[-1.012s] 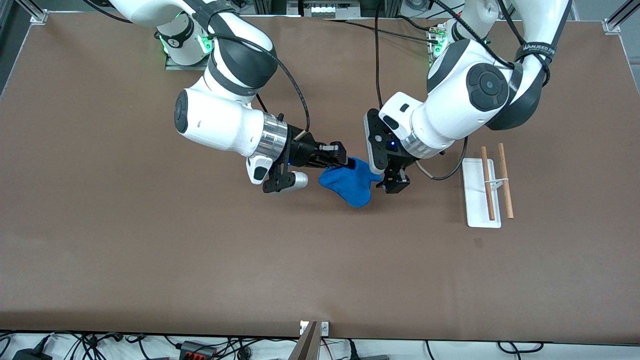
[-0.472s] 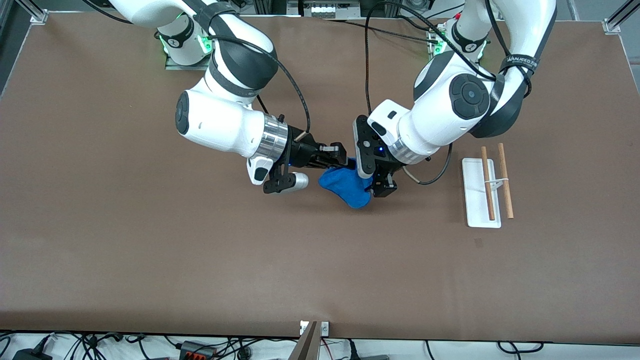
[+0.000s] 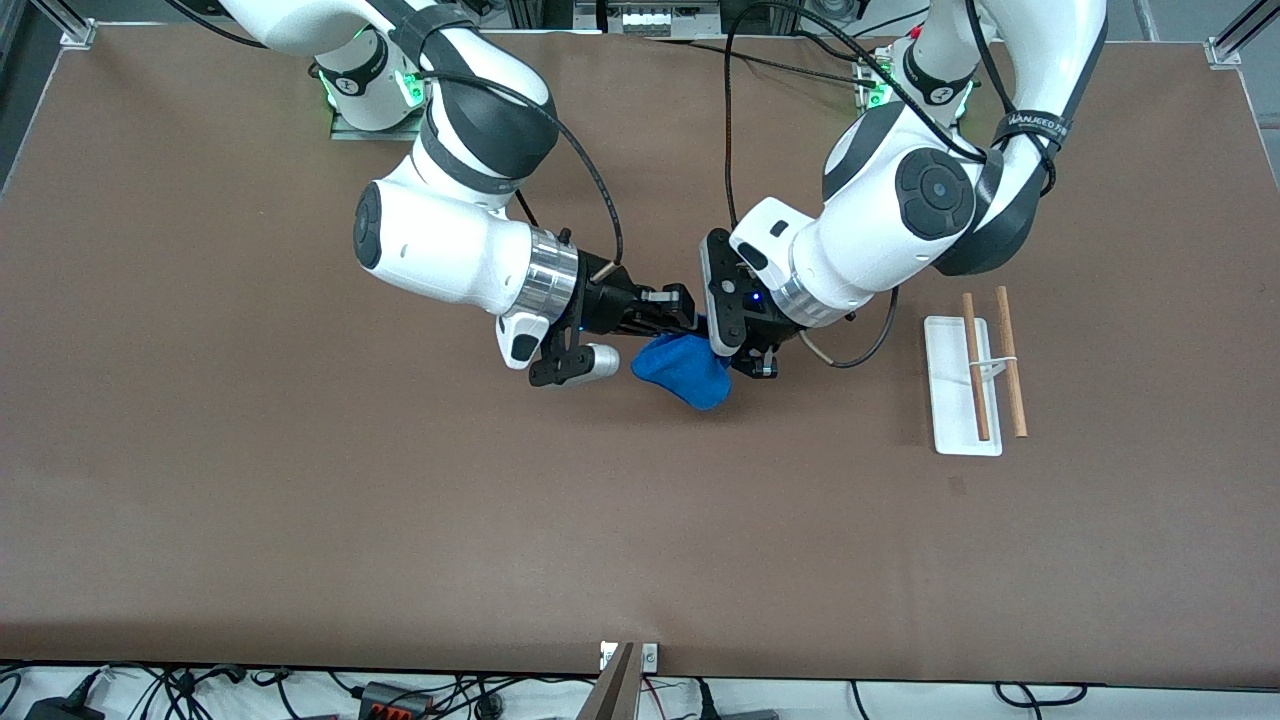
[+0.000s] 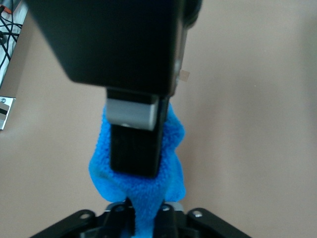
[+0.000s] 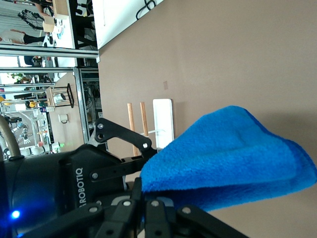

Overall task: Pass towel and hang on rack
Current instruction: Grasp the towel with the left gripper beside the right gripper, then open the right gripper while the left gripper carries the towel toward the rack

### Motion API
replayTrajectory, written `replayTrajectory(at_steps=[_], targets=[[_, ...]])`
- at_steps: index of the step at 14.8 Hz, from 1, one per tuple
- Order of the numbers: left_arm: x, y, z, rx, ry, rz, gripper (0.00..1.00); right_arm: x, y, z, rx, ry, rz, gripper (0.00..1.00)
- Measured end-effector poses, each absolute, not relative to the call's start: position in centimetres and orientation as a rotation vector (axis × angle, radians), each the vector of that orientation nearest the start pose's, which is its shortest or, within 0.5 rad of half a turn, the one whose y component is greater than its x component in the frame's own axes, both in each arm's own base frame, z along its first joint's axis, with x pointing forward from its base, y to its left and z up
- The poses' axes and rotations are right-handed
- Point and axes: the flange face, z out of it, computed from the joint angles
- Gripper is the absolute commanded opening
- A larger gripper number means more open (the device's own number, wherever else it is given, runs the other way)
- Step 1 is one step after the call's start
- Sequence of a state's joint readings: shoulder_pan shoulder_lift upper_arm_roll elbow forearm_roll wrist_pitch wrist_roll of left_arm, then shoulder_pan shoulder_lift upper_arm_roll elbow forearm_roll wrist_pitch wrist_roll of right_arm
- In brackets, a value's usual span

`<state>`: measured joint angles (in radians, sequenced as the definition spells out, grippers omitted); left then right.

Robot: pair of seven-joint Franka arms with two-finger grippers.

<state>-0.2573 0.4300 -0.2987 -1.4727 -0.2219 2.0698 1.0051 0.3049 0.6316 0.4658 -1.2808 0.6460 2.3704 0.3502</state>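
1. Blue towel hangs mid-surface between both arms, off the surface; right tool is clamped on its upper edge.
2. Left tool is at the towel's other end with cloth between its fingers; can't tell if closed.
3. Risk: right lets go before left has it, so the towel drops.
4. Risk: both pull, so the cloth slips out.
5. Rack, toward the left arm's end, is light and could tip in hanging.

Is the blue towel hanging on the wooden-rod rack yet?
No. The blue fluffy towel is held mid-table between both grippers; the white-based wooden-rod rack stands bare.
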Motion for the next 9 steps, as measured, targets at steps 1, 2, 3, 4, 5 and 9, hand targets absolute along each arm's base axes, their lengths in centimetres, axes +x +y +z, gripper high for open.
replayTrajectory(at_steps=[1,2,3,4,5,9], targets=[[60.6,-34.9,46.2,-2.557,2.225,-0.430,0.01,60.8,46.3,47.1,-2.212,0.109,0.020,0.26],[60.7,-34.8,46.3,-2.562,2.218,-0.434,0.01,60.8,46.3,47.1,-2.212,0.109,0.020,0.73],[60.7,-34.8,46.5,-2.571,2.209,-0.434,0.01,60.8,46.3,47.1,-2.212,0.109,0.020,1.00],[60.6,-34.7,46.7,-2.582,2.202,-0.422,0.01,60.8,46.3,47.1,-2.211,0.109,0.020,1.00],[60.6,-34.6,46.9,-2.592,2.198,-0.405,0.01,60.8,46.3,47.1,-2.211,0.109,0.019,1.00],[61.1,-32.5,48.1,-2.630,2.179,-0.331,0.01,60.8,46.3,47.1,-2.212,0.109,0.020,1.00]])
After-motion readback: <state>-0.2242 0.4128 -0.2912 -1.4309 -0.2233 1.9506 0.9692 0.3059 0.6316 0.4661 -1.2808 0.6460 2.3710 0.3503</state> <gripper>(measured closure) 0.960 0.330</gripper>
